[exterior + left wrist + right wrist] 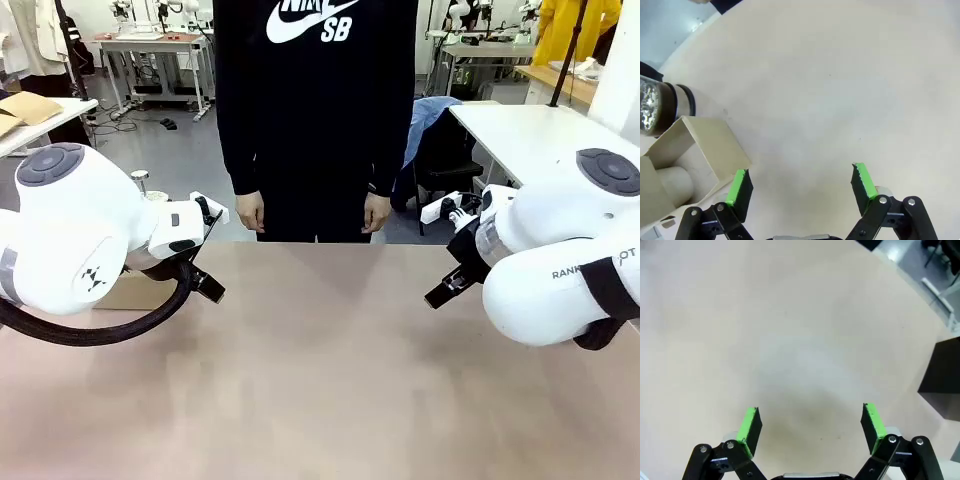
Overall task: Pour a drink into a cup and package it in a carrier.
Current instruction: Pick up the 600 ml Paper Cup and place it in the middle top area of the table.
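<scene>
My left gripper (802, 175) hangs open over bare tabletop, its green pads (739, 187) wide apart. Beside it to the left lies a brown cardboard carrier (700, 145), with a pale rounded shape (675, 182) inside that may be the cup. Past the carrier stands a shiny chrome-topped jug (650, 105); the drink in it is hidden. In the front view the carrier (135, 292) and a chrome knob (140, 178) peek out behind my left arm. My left gripper (207, 286) and right gripper (445, 290) hover above the table. My right gripper (812, 420) is open and holds nothing.
A person (315, 100) stands at the far edge with both hands hanging down. A black square box (940, 380) sits on the table (320, 380) off to the side of my right gripper. Other work tables stand in the background.
</scene>
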